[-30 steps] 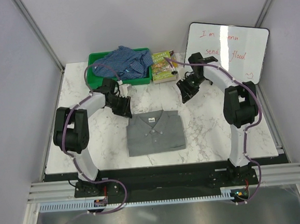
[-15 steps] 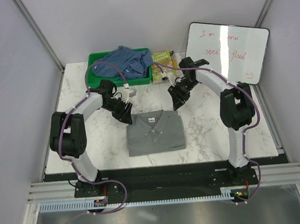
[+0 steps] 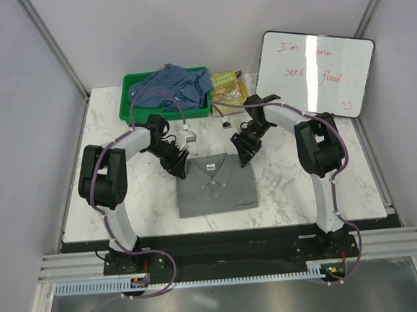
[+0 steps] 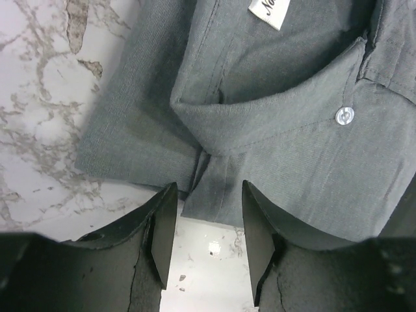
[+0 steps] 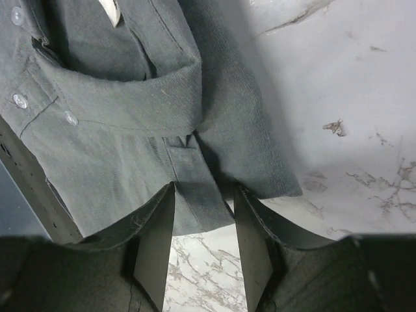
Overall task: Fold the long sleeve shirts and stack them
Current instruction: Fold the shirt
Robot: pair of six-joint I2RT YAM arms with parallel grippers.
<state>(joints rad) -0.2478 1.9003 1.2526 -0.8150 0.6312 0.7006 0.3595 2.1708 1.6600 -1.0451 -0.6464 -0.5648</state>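
Note:
The grey long sleeve shirt lies folded, collar up, on the marble table at the centre. A blue checked shirt is heaped in the green bin at the back. My left gripper stands open at the grey shirt's back left corner. In the left wrist view the grey shirt has its folded edge just between the tips of the gripper. My right gripper is open at the back right corner. There a flap of the grey shirt reaches into the gap of the gripper.
A book lies next to the bin. A whiteboard leans at the back right. Cables loop from both wrists above the shirt's far edge. Bare marble flanks the grey shirt on both sides.
Both arms have swung inward and down from the back of the table to the grey shirt's collar corners. Both pairs of jaws have widened.

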